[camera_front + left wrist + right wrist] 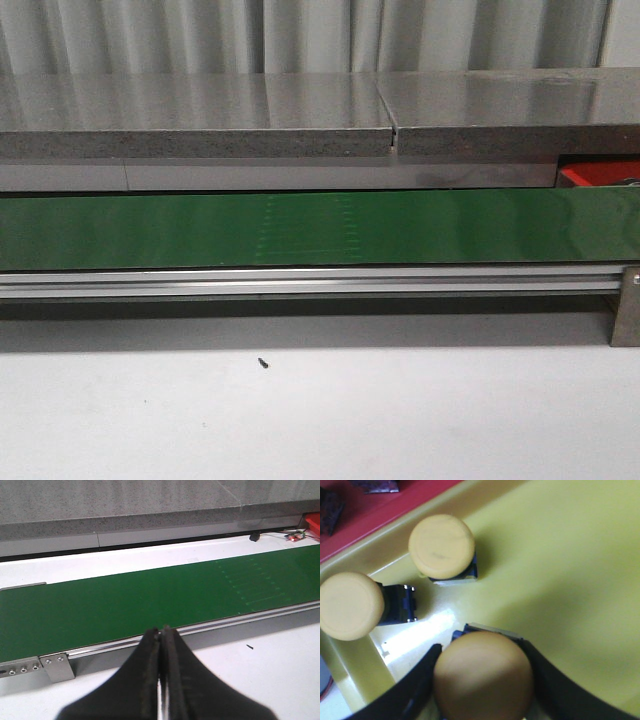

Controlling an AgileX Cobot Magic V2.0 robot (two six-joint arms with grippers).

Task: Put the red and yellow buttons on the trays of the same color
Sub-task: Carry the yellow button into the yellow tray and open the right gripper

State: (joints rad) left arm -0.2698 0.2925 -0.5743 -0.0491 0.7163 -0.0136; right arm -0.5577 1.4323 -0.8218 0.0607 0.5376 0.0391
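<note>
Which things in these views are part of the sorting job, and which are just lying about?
Job:
- yellow tray
- three yellow buttons: one between the right hand's fingers, two already in the tray
- red tray

Lying about:
- green belt, nothing on it
- small dark speck on the table
- grey slab
- left hand, closed, idle
</note>
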